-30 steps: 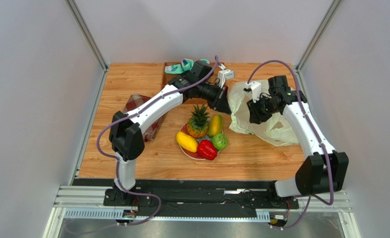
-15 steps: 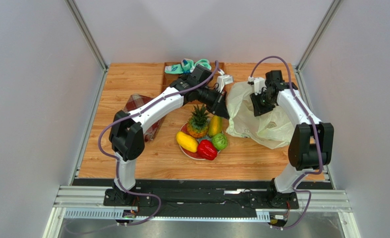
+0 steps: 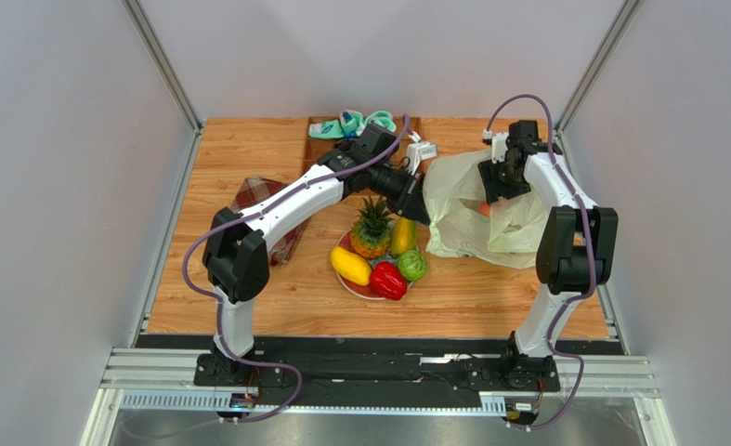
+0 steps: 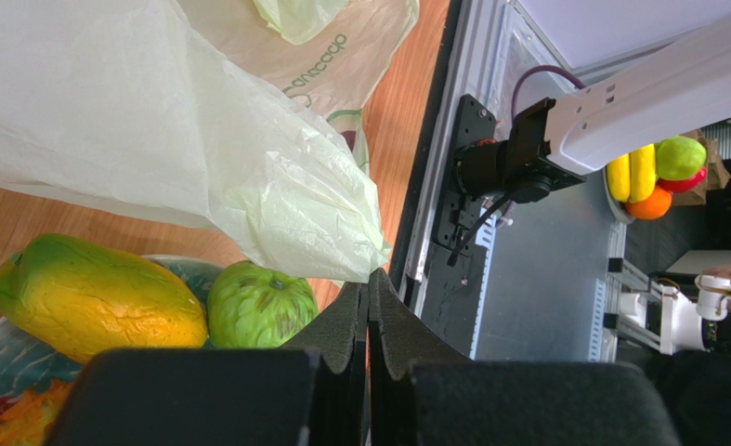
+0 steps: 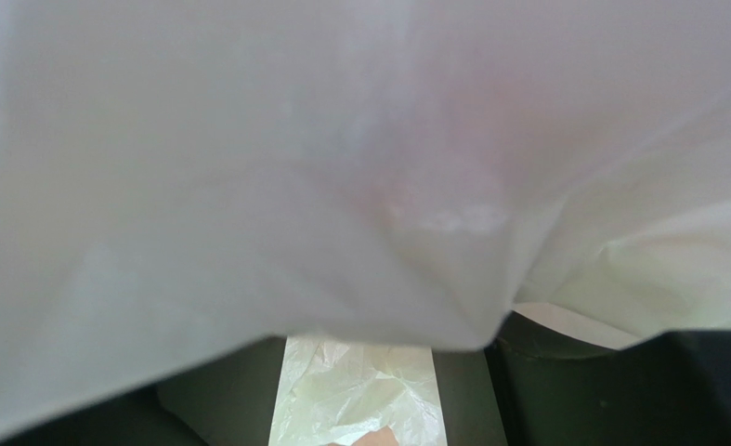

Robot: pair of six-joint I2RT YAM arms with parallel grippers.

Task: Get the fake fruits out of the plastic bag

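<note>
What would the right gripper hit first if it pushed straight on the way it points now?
The plastic bag: its film drapes over the right gripper and fills the gap ahead. A peach-coloured bit shows beyond it, possibly a fruit, but depth is unclear.

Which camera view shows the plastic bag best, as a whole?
The top external view: the whole plastic bag is in frame there, right of the pineapple. The left wrist view shows only one crinkled corner, close up. The right wrist view is filled with its blurred film, right against the lens.
</note>
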